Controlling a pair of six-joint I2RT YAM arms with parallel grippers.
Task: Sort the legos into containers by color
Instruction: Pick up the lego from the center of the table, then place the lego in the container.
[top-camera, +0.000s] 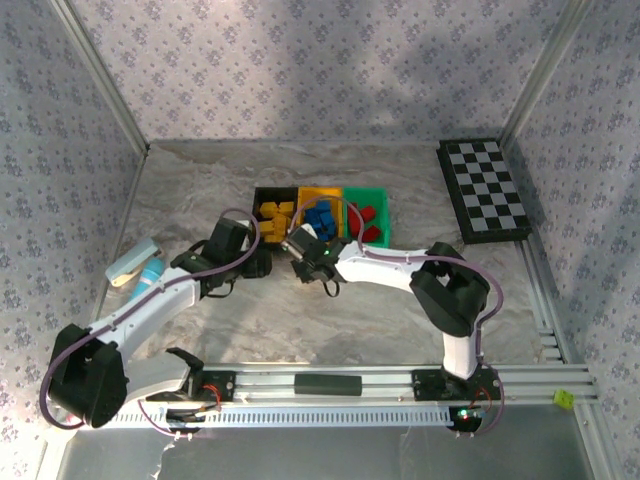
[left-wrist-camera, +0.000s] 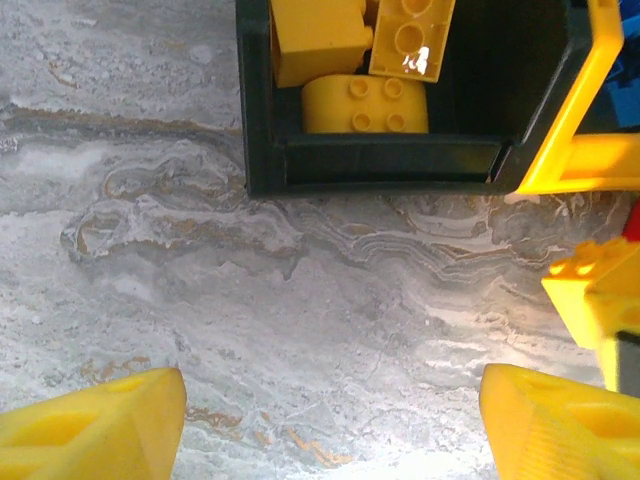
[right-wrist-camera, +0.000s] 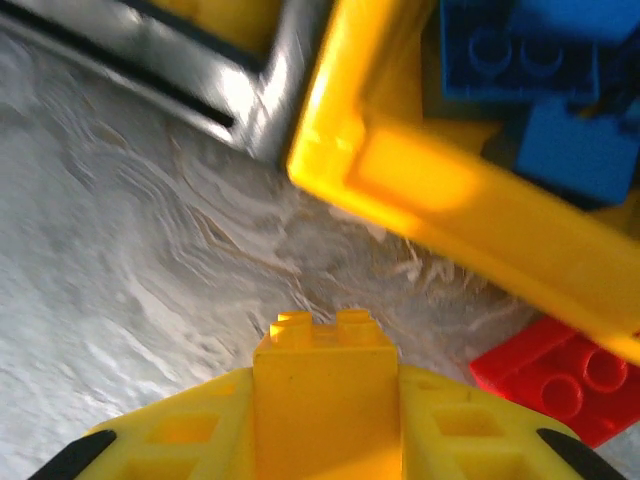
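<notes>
Three bins stand side by side at mid-table. The black bin (top-camera: 262, 195) (left-wrist-camera: 390, 165) holds yellow legos (left-wrist-camera: 365, 105). Blue legos (top-camera: 319, 217) (right-wrist-camera: 520, 60) fill the yellow bin (top-camera: 322, 193) (right-wrist-camera: 450, 190), and the green bin (top-camera: 372, 194) has red ones (top-camera: 368, 214). My right gripper (top-camera: 302, 255) (right-wrist-camera: 322, 400) is shut on a yellow lego (right-wrist-camera: 322, 365) just in front of the black and yellow bins. A red lego (right-wrist-camera: 560, 375) lies on the table by the yellow bin's front wall. My left gripper (top-camera: 255, 264) (left-wrist-camera: 330, 440) is open over bare table in front of the black bin.
A black-and-white chequered board (top-camera: 485, 190) lies at the back right. A blue and white object (top-camera: 135, 265) rests near the left wall. A small yellow-green piece (top-camera: 563, 398) sits beside the rail at the near right. Patterned walls enclose the table.
</notes>
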